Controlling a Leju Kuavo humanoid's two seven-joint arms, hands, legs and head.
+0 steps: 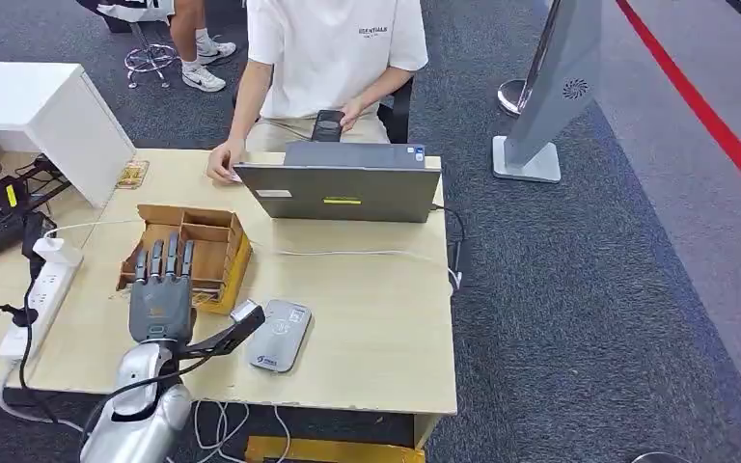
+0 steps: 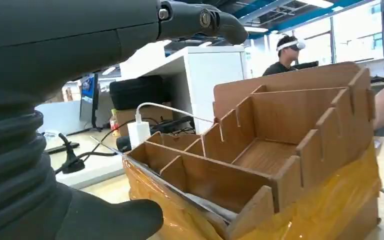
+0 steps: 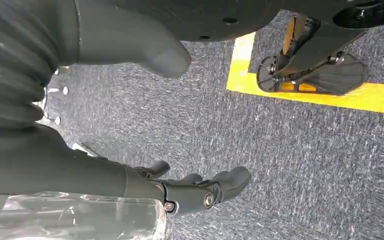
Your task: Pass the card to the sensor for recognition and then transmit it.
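My left hand (image 1: 160, 289) hovers over the near end of a cardboard divider box (image 1: 203, 253), fingers stretched flat and apart, holding nothing. In the left wrist view the box (image 2: 280, 150) stands close in front of the hand (image 2: 55, 75), wrapped in yellow tape. A pale flat piece (image 2: 207, 205), possibly a card, lies in its nearest compartment. The grey sensor pad (image 1: 281, 335) lies on the table just right of the hand. My right hand (image 3: 80, 172) hangs over the carpet with its fingers (image 3: 200, 192) loosely bent and nothing in them.
A laptop (image 1: 343, 185) stands at the table's far edge, a seated person (image 1: 328, 58) behind it with one hand on the table (image 1: 220, 170). A power strip (image 1: 41, 289) with cables lies on the left. A white cable (image 1: 347, 253) crosses the wooden table (image 1: 376, 328).
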